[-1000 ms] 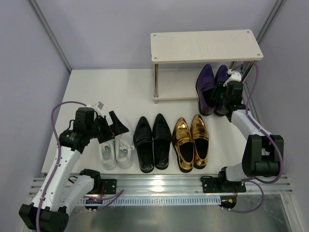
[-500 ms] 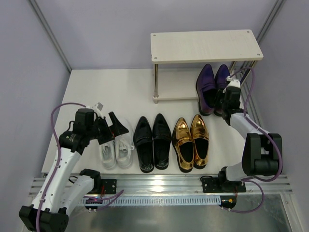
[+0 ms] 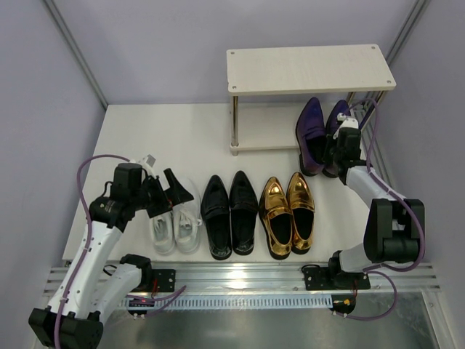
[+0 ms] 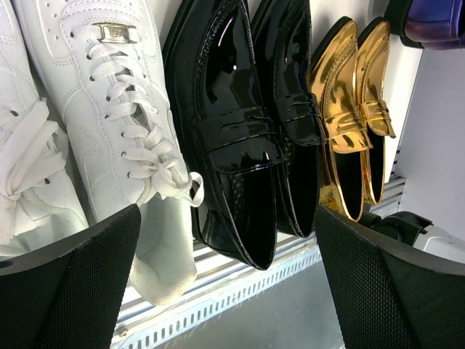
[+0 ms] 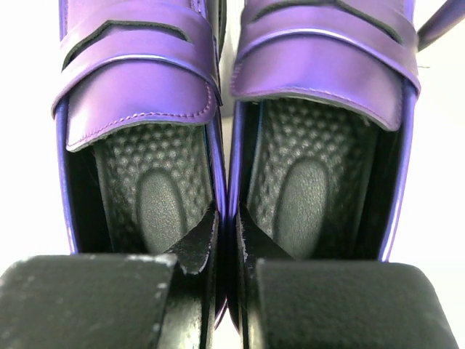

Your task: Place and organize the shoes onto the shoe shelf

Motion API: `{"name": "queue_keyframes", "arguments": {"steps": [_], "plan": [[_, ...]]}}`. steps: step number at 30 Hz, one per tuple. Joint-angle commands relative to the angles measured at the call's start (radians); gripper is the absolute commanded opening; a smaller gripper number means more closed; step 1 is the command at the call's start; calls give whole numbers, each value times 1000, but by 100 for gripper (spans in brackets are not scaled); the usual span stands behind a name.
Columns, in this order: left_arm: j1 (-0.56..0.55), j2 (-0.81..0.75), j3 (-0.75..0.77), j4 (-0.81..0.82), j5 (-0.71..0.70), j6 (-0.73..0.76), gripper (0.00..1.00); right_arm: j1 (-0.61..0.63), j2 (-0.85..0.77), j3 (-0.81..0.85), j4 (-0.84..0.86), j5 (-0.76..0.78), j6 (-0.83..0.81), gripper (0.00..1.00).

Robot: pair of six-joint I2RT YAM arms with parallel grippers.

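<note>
Shelf (image 3: pixel 305 69) top bare; purple loafers (image 3: pixel 311 134), 2 o'clock, pinched by right gripper (image 5: pixel 227 240); three pairs (image 3: pixel 229 214) wait; left gripper (image 3: pixel 173 190) agape.

No text could be read anywhere; the metal lace tag (image 4: pixel 114 32) on a white sneaker (image 4: pixel 109 145) showed only illegible marks.

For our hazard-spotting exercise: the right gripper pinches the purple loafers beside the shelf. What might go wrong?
The right gripper grips only the touching inner walls of the purple loafers; one shoe could slip out or the toes sag.
Their toes sit near the top board of the shoe shelf; a straight lift may bump it.
</note>
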Motion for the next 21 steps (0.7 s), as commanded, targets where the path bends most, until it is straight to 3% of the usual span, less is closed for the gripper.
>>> {"name": "queue_keyframes", "arguments": {"steps": [1,14,21], "plan": [[-5,6,11,12,1,10,100,-1,-128,105,131,27,-50,4],[-3,-6,0,26,9,-15,100,-1,-50,337,105,-112,-107,4],[-5,-12,0,17,0,-13,100,-1,74,388,166,-94,-100,4]]}}
